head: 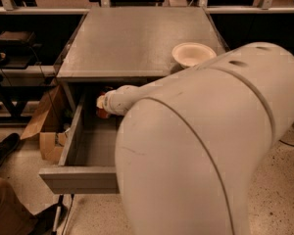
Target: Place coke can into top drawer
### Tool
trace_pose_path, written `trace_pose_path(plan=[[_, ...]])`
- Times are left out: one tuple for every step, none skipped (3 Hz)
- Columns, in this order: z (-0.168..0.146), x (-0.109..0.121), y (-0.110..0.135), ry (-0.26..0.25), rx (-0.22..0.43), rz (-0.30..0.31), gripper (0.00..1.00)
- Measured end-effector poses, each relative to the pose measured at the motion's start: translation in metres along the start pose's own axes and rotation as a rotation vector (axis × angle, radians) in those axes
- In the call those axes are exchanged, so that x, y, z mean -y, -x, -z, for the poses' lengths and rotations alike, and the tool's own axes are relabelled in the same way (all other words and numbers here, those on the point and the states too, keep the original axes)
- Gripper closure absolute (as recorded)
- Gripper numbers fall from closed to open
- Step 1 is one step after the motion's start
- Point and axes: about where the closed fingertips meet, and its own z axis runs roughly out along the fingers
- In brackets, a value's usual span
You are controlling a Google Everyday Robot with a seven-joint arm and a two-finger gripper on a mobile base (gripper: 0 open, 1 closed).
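The top drawer (78, 179) is pulled open below the grey cabinet top; its flat front panel faces me and the arm hides its right part. My gripper (103, 105) reaches into the back left of the drawer, under the cabinet top. A bit of the orange-red coke can (102, 113) shows at the gripper's tip, inside the drawer near its rear. The arm's white shell (206, 151) fills the right and lower part of the view.
A cream round bowl (193, 54) sits on the cabinet top (132, 38) at its right front. An open cardboard box (44, 126) lies on the floor left of the drawer. A dark shoe (2, 150) shows at the left edge. Dark shelving stands on both sides.
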Motion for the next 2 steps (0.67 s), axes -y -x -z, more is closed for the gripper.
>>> trace_pose_path(plan=[[0.0101,0.0090,0.0020,-0.047,0.025,0.005,0.37],[0.0179,0.0071,0.0048,-0.058,0.047,0.025,0.15]])
